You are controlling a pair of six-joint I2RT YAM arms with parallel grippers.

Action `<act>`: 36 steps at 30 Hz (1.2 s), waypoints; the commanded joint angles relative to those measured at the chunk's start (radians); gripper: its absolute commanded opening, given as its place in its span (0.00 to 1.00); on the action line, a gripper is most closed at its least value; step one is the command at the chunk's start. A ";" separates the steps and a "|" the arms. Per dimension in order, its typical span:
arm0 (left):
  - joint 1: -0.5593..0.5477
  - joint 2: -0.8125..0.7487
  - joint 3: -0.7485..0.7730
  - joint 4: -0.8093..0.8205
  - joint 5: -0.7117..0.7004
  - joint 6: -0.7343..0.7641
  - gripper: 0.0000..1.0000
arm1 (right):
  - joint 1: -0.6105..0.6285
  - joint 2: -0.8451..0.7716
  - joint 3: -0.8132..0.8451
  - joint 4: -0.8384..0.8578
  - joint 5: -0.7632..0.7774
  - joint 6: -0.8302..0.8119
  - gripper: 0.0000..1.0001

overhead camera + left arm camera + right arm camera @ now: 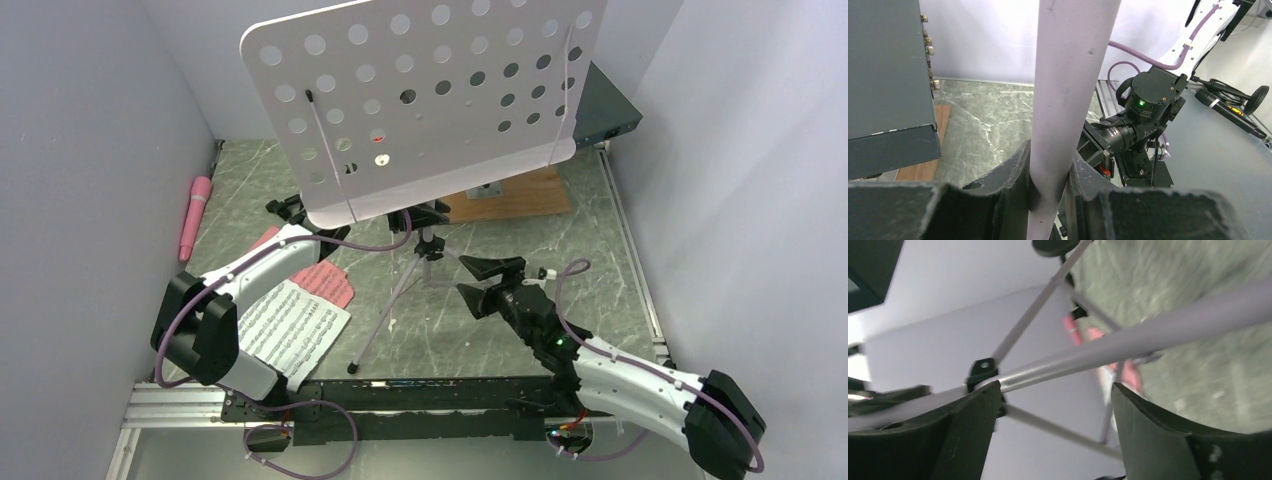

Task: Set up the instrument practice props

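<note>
Lavender desk (440, 115) is clamped by its edge in the left gripper (1050, 160) to steady it. The right gripper (1054, 387), open, straddles a tripod tube (1173, 326).

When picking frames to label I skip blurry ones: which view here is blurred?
Right wrist view: motion-smeared, the silver tripod streaked. Left wrist view: fairly sharp, evenly lit. Top external view: sharp, the music-stand desk crisp, no glare.

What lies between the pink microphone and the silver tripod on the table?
In the top view, the left arm stretches across that gap, with the pink and white music sheets lying flat beneath it, partly covered by it.
</note>
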 commanded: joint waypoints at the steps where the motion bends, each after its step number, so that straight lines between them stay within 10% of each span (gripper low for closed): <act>1: 0.015 -0.033 0.013 -0.029 -0.016 -0.139 0.00 | -0.018 -0.129 0.018 -0.049 0.112 -0.580 0.90; 11: 0.012 -0.024 0.011 -0.012 -0.011 -0.154 0.00 | 0.000 -0.230 0.262 -0.234 -0.528 -2.265 0.85; 17: 0.008 -0.029 0.016 -0.051 -0.018 -0.122 0.00 | 0.183 -0.120 0.393 -0.348 -0.411 -2.767 0.80; 31: 0.004 -0.020 0.015 -0.027 -0.010 -0.143 0.00 | 0.254 0.131 0.344 0.006 -0.179 -2.965 0.62; 36: 0.004 -0.026 0.013 -0.019 -0.008 -0.149 0.00 | 0.254 0.221 0.410 -0.034 -0.044 -2.866 0.20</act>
